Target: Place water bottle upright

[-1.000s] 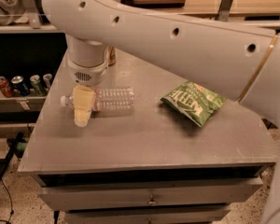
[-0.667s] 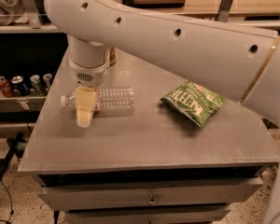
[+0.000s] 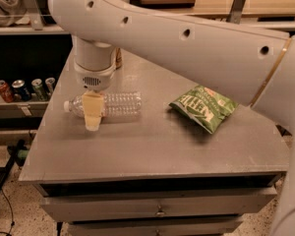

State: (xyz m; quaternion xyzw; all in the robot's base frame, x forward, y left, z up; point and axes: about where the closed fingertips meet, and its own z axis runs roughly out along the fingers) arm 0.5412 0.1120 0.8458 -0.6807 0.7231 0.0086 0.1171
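Note:
The water bottle (image 3: 119,103) is a small clear ribbed plastic bottle with a white cap. It lies on its side on the grey table (image 3: 152,146), left of middle, with the cap (image 3: 67,105) pointing left. My gripper (image 3: 94,113) hangs straight down from the big white arm and sits at the bottle's neck end, covering the part near the cap. The bottle's label is hidden behind the gripper.
A green chip bag (image 3: 202,107) lies on the table to the right of the bottle. Part of a gold can (image 3: 119,58) shows behind the arm at the back. Several drink cans (image 3: 22,89) stand on a low shelf left of the table. Drawers are below the front edge.
My gripper has started to close at the bottle's neck end. The bottle still lies on its side in the same place.

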